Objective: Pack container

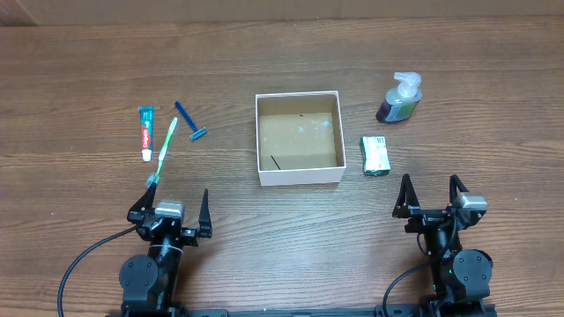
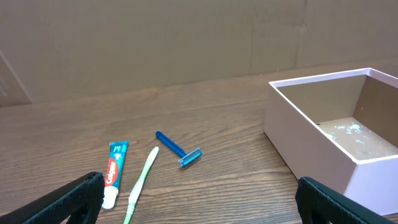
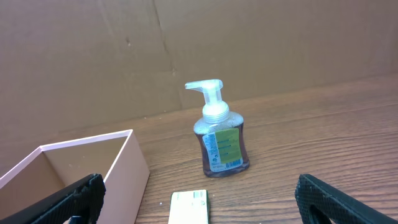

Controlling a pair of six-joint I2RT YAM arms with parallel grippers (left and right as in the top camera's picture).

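Note:
The container [image 1: 298, 95] is a square open-top box with white walls and a brown floor, at the table's middle; nothing lies in it. It also shows in the left wrist view [image 2: 323, 146] and right wrist view [image 3: 118, 158]. Left of it lie a toothpaste tube [image 1: 145, 132], a green toothbrush [image 1: 166, 150] and a blue razor [image 1: 189, 121]. Right of it are a green soap packet [image 1: 376, 156] and a pump soap bottle [image 1: 400, 98]. My left gripper [image 1: 170, 209] is open and empty near the front edge. My right gripper [image 1: 431, 197] is open and empty, just in front of the packet.
A cardboard wall [image 2: 186, 37] runs along the far side of the wooden table [image 1: 291, 229]. Cables trail from both arm bases at the front edge.

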